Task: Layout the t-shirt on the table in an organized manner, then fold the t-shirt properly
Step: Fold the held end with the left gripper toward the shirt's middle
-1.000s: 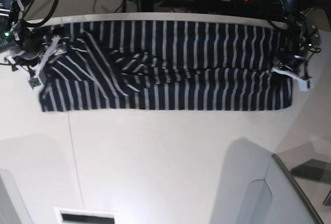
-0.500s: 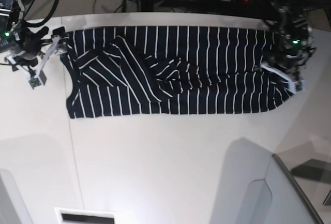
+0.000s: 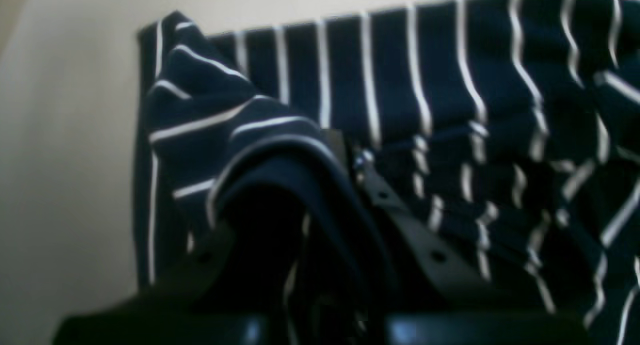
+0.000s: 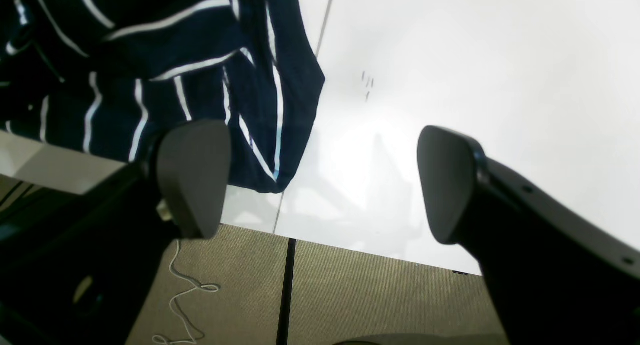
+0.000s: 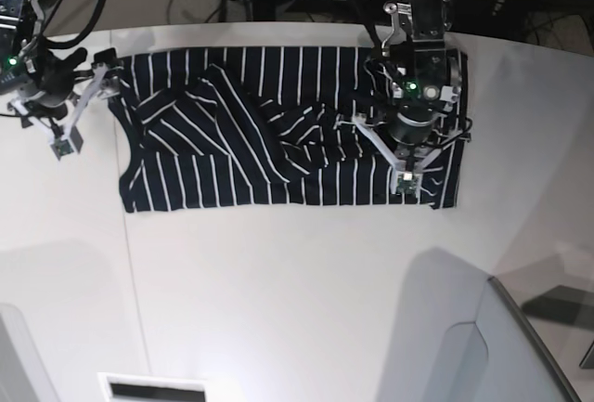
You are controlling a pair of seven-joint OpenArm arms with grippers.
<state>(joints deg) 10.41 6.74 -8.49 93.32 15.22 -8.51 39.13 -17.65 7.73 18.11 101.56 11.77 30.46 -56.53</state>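
Bright, even overhead light fills the base view, with a small glare patch low on the white surface [image 5: 278,328] and soft grey shadows at lower left and lower right; straight edges bow slightly toward the frame corners. The left wrist view is dim and blurred throughout, the t-shirt [image 3: 450,110] stripes smeared. The right wrist view is sharper, with strong glare washing out the surface at centre.
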